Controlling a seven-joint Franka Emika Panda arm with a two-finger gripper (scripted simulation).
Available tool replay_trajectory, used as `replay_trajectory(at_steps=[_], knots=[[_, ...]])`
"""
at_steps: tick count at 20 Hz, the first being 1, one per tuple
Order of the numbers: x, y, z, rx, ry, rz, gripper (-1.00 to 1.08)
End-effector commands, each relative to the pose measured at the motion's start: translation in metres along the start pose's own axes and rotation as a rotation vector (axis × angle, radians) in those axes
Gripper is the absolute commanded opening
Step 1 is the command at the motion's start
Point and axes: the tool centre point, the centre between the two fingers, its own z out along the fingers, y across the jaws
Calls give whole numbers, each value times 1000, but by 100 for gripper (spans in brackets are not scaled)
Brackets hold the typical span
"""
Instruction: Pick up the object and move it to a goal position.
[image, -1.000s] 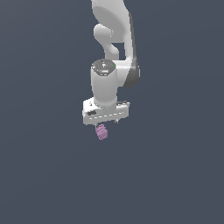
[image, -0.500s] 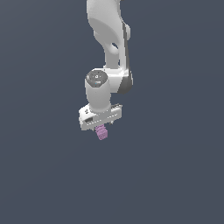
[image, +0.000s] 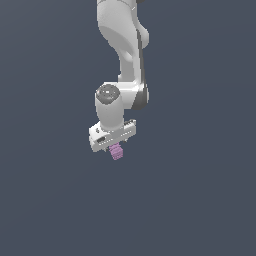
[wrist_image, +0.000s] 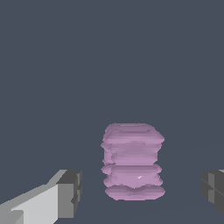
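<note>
Your gripper (image: 115, 146) points downward with its fingers (wrist_image: 69, 192) spread well apart in the wrist view, a clear gap showing on each side of the object (wrist_image: 132, 162), so nothing is clamped. You will find that ribbed, pale purple-pink object (image: 117, 151) directly beneath the gripper in the exterior view; whether it touches the fingers there cannot be told against the plain dark background

The small pale purple-pink ribbed block (image: 117, 151) sits directly beneath the white gripper (image: 113, 142), between its two fingertips, clear of both pads (wrist_image: 70, 194).
</note>
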Motion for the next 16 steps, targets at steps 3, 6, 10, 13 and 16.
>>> replay_trajectory(at_steps=[3, 6, 10, 13, 16], knots=[[0, 0, 2, 0, 0, 0, 100], [0, 0, 10, 0, 0, -1, 100], [-1, -1, 30, 0, 0, -3, 100], [-1, -1, 43, 0, 0, -4, 100], [-1, 0, 50, 0, 0, -4, 100]])
